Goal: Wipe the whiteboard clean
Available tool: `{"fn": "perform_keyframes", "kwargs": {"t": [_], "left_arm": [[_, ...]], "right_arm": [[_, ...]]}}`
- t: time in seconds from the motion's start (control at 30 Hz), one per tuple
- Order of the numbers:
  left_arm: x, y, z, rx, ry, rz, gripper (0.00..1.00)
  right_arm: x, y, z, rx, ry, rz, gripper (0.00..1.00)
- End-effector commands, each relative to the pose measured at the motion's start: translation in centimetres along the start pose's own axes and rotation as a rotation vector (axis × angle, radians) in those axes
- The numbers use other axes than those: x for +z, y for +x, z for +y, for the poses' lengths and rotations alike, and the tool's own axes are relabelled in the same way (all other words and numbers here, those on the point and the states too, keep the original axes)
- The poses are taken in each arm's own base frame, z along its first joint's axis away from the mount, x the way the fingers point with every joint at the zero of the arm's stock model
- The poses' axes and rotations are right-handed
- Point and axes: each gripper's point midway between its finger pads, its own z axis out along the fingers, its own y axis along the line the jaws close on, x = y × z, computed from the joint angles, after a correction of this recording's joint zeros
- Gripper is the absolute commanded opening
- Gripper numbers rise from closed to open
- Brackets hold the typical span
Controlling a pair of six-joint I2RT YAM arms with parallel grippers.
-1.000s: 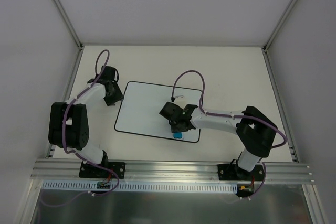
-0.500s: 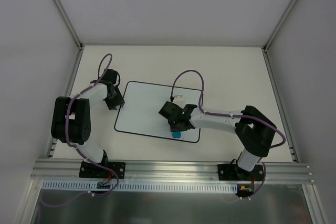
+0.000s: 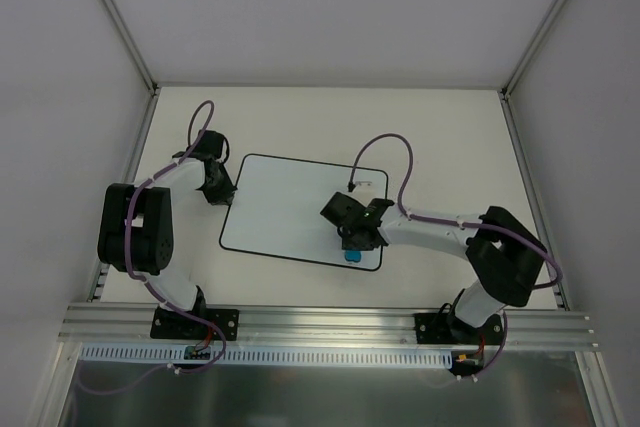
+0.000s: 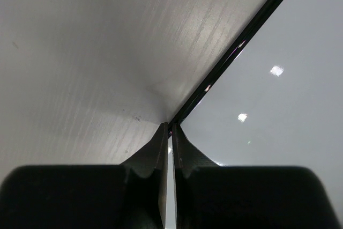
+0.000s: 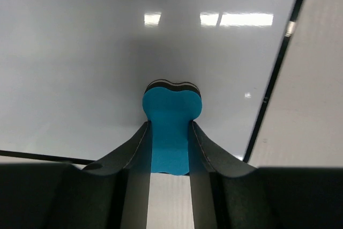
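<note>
The whiteboard point(image 3: 280, 207) lies flat on the table, white with a thin black border; I see no writing on it. My left gripper point(image 3: 224, 194) is shut, its tips pressed at the board's left edge; in the left wrist view the shut fingertips point(image 4: 170, 128) meet the black border, with the board point(image 4: 278, 105) to the right. My right gripper point(image 3: 352, 245) is shut on a blue eraser point(image 3: 353, 256) at the board's near right edge. In the right wrist view the eraser point(image 5: 171, 116) sits between the fingers, its dark pad on the board point(image 5: 107, 52).
The table point(image 3: 440, 137) is cream, boxed in by white walls and metal posts. An aluminium rail point(image 3: 320, 322) runs along the near edge with both arm bases on it. In the right wrist view the board's black border point(image 5: 276, 73) runs close on the right.
My right gripper has slid right along the board's near edge with the eraser. My left gripper shifted a little onto the board's left edge a second ago and has stayed there since.
</note>
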Motion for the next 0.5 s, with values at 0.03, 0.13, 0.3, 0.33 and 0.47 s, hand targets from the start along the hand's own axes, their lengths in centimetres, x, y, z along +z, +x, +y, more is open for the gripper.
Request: {"fn": "perform_keyframes", "kwargs": {"t": [0.03,0.13,0.3,0.33,0.47], "left_arm": [[1.4,3.0,1.4,-0.01,-0.059,0.106,0.0],[1.4,3.2,1.3,-0.015,-0.052,0.115,0.0],[1.4,3.3,1.2,-0.021,-0.045,0.121,0.0],[1.5,3.4,1.1,-0.021,-0.043,0.123,0.0],[1.5,3.6,0.9,-0.025,-0.034,0.132,0.0]], "right_arm": [[-0.9,1.7,-6.0,0.02,0.18,0.013,0.0],[-0.7,1.8,-5.5,0.013,0.176,0.016,0.0],[-1.0,0.8,-0.3,-0.04,0.057,-0.066,0.0],[-1.1,0.5,0.5,-0.05,0.043,-0.084,0.0],[-1.3,-0.1,3.3,-0.091,0.009,-0.127,0.0]]}}
